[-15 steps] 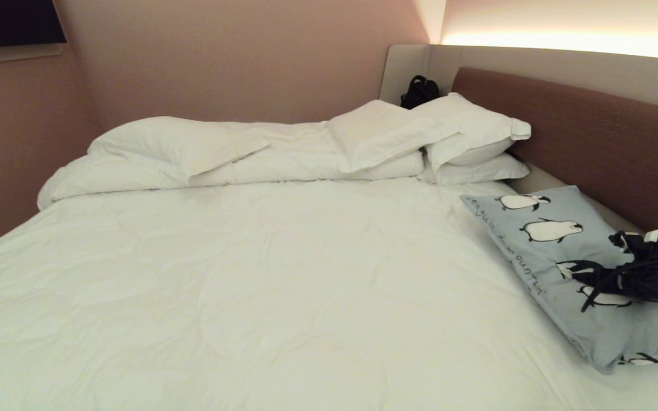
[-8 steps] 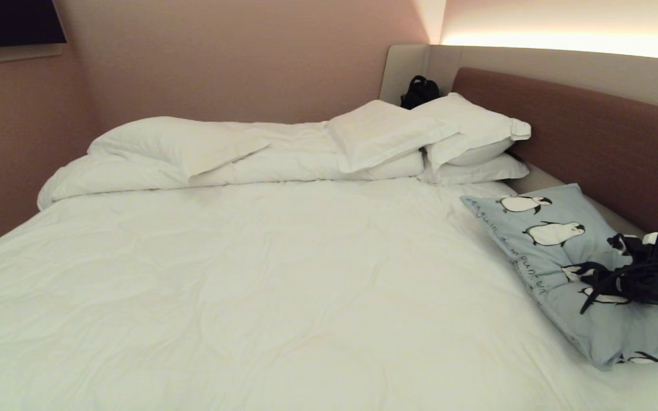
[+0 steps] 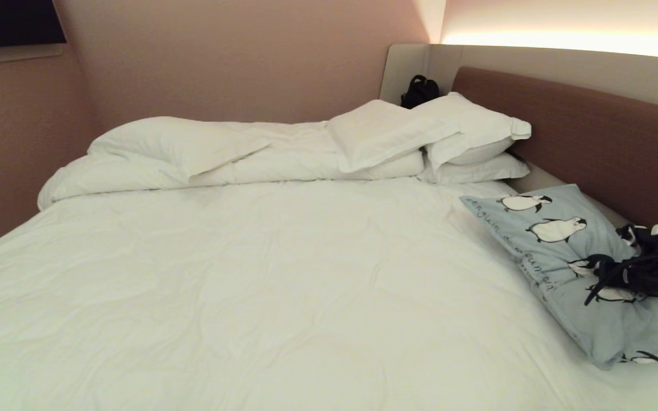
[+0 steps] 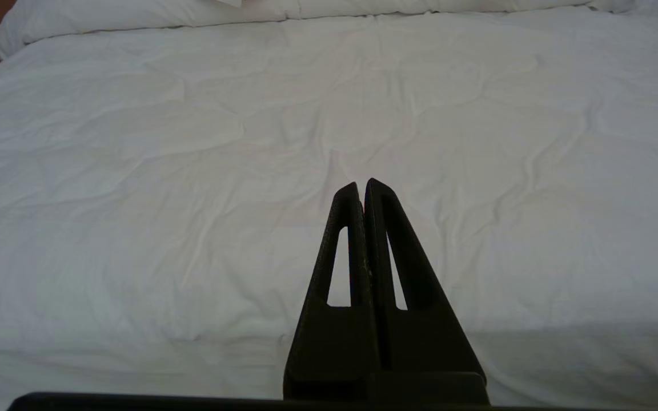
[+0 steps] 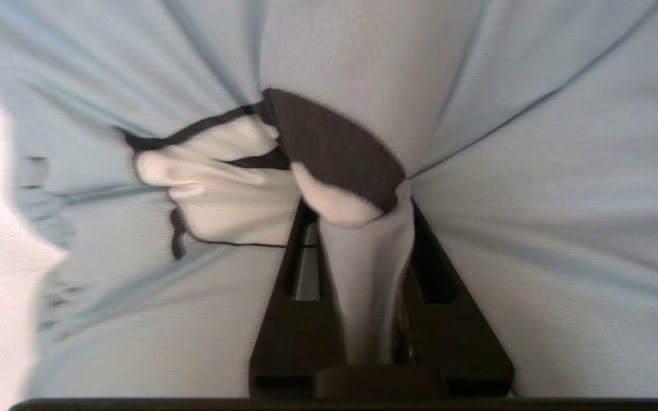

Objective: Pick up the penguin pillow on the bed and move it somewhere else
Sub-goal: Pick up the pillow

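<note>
Right wrist view — right gripper (image 5: 363, 251) pinches a fold of the penguin pillow (image 5: 534, 171) between its fingers.

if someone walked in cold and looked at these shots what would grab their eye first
The penguin pillow, light blue with black-and-white penguins, stands out at the right edge of the white bed, below the brown headboard. The right gripper has its jaws pinched on a fold of the pillow's fabric. A heap of white pillows sits at the far end, and the left gripper hangs shut over bare duvet.
</note>
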Robot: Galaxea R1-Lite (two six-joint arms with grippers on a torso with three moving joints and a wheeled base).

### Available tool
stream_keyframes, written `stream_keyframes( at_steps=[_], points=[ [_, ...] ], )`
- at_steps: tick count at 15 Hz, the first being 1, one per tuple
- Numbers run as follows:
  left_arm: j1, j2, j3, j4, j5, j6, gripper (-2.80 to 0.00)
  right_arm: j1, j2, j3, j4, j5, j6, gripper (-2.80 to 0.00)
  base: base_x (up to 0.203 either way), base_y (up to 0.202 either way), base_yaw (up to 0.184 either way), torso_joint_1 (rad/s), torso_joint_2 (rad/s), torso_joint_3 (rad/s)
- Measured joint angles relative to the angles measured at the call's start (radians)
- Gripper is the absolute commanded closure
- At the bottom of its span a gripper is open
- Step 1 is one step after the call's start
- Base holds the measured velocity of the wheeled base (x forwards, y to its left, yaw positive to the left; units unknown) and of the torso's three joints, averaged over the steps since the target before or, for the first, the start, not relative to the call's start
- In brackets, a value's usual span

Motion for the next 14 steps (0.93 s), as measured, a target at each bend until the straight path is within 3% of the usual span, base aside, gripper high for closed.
stream_keyframes(
  at_steps=[4,14],
  points=[
    [0.0,0.0,0.0,0.0,0.001,0.0,0.0,0.011,-0.091,0.028,0.001,0.033,0.06,0.0,0.0,0.0,0.0,0.0,0.0,0.0],
    [0.0,0.0,0.0,0.0,0.001,-0.001,0.0,0.115,-0.334,0.081,0.026,0.026,0.18,0.0,0.0,0.0,0.0,0.0,0.0,0.0]
  ],
)
